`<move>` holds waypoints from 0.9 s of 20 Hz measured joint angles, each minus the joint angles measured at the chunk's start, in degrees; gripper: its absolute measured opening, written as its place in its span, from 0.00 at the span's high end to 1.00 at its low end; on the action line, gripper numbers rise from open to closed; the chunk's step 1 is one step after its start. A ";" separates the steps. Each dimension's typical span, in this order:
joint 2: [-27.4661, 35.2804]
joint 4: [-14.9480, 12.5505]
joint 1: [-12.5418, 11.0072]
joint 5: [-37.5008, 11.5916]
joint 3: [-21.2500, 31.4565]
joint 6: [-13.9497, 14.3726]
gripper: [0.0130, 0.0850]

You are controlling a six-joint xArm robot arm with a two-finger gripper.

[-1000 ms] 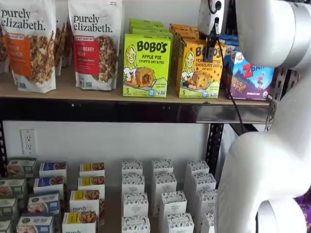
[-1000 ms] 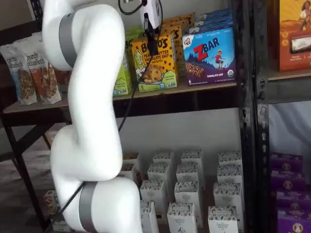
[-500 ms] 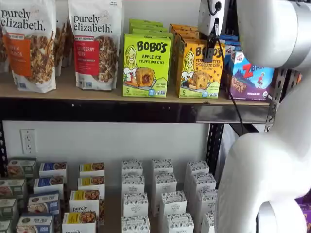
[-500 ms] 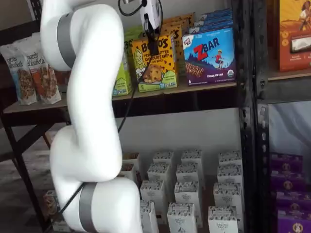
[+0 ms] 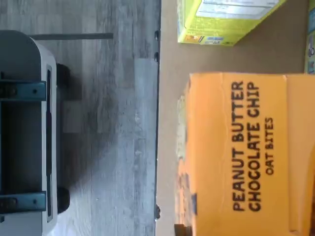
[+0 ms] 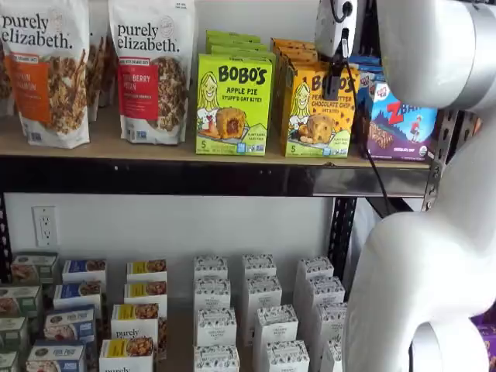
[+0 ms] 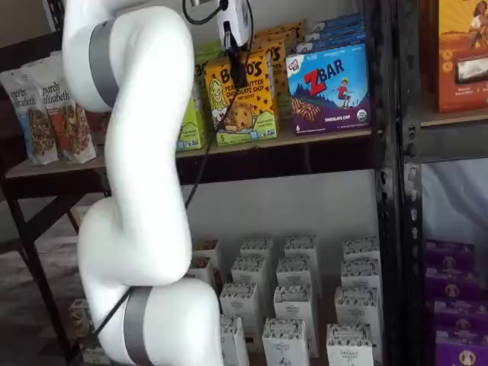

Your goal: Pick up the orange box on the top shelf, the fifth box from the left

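I see gripper (image 7: 238, 70) hanging in front of orange box (image 6: 316, 110) at its 12 o'clock, top shelf (image 6: 232, 180); finger gap unclear, can't tell.

Arm drifts slightly; shelf goods unmoved

In a shelf view the gripper (image 7: 237, 74) has edged toward nine o'clock across the orange box (image 7: 245, 107), the white arm (image 7: 137, 152) shifting with it.

The orange box (image 5: 246, 152) reads "PEANUT BUTTER CHOCOLATE CHIP OAT BITES".
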 joint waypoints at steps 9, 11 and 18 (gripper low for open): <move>-3.36 0.38 -0.15 -2.64 3.54 -0.09 0.72; -4.30 0.70 -0.45 -2.62 4.23 -0.31 0.72; -8.94 1.00 -1.49 -1.14 7.69 -1.26 0.72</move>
